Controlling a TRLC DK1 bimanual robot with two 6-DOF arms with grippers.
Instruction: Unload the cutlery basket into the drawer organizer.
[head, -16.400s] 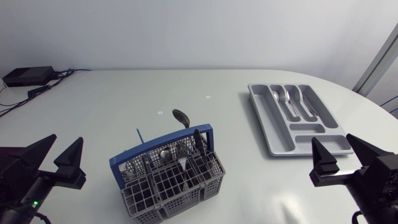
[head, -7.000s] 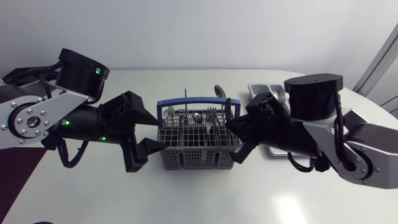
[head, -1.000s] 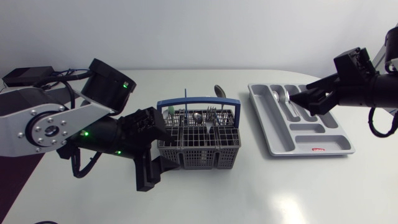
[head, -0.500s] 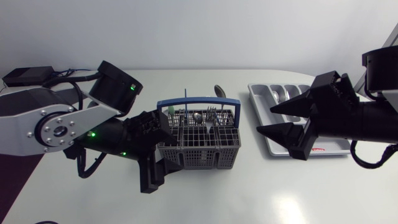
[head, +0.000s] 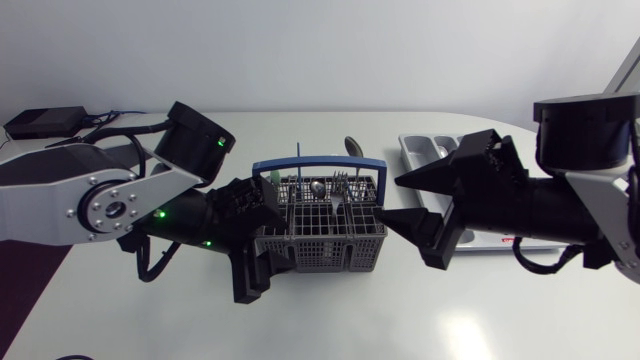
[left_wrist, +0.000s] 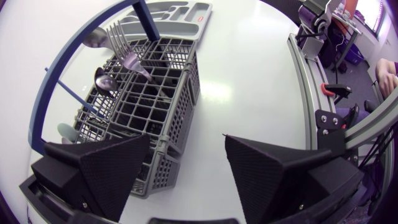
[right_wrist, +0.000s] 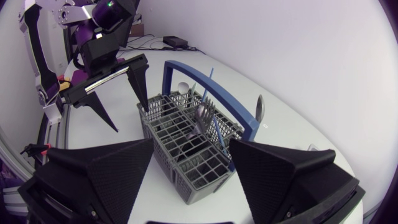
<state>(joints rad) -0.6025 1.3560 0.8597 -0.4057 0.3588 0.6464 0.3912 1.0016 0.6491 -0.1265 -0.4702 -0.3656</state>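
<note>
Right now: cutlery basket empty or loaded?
Loaded. The cutlery basket stands upright with at least a spoon and a fork in its compartments on the handle side. Neither pincer holds anything.

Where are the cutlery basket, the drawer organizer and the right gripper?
cutlery basket (head: 320, 248): head view, grey mesh front wall.
drawer organizer (head: 413, 150): head view, rim by its far corner, on the basket side.
right gripper (head: 391, 201): head view, midway between its open fingertips.
</note>
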